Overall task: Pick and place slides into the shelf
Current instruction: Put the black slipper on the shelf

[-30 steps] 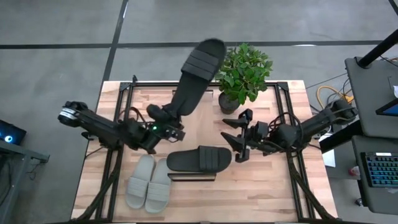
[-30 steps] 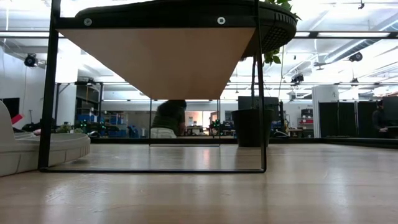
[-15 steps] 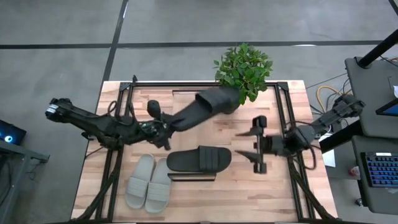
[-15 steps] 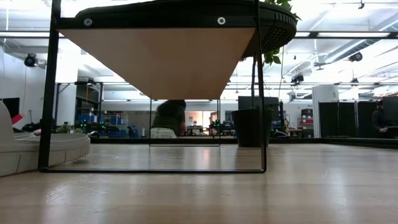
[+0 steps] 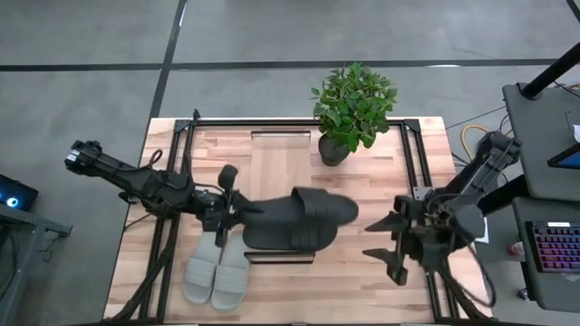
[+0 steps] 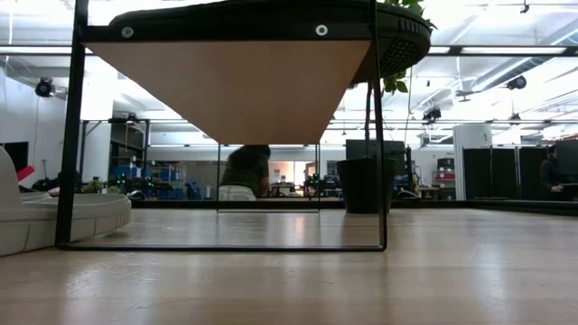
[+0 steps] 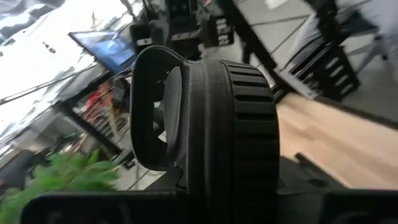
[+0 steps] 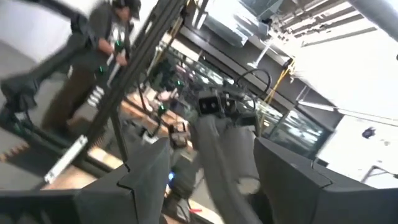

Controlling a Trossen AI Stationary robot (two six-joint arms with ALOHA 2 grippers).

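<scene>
While the left gripper [image 5: 227, 210] is clamping a dark slide [image 5: 308, 210] by its heel above its mate at table centre, it is risking a snag; the right gripper [image 5: 399, 246] is waiting spread at four o'clock, the shelf [image 6: 237, 68] unreached.

The right gripper [image 8: 205, 171], fingers spread, faces the other arm [image 8: 217, 140] and a standing person [image 8: 93, 56].

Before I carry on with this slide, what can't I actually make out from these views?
- High view: where the left tool grips the carried black slide; the tool itself covers it.
- High view: the second black slide lies partly under the carried one.
- Low view: the shelf top surface; only its underside shows.
- Right wrist view: the carried slide is only a blur.
</scene>
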